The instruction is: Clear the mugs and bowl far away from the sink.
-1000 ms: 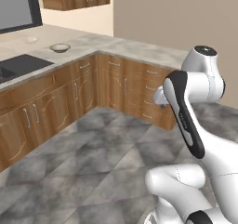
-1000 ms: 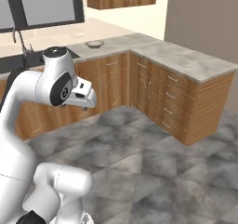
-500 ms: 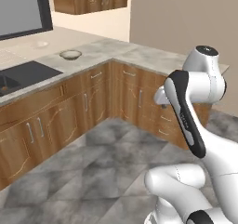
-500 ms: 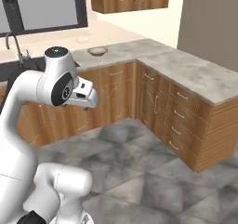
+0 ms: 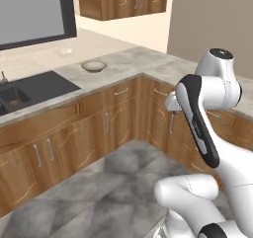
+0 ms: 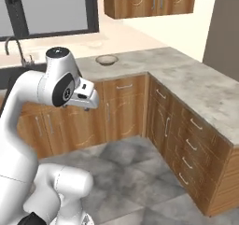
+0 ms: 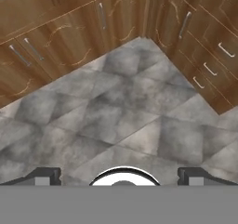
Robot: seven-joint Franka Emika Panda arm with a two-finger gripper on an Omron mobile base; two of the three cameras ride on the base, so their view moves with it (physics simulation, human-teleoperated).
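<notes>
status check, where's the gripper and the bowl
Gripper open, empty, pointing at the floor. Bowl on the counter right of the sink, untouched. Nothing between.

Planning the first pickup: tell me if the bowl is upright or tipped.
Upright. The bowl sits rim-up on the counter, right of the sink.

No legible txt, labels, brands, nos. or signs anywhere: cabinets, counter, floor all plain, nothing printed on them.
</notes>
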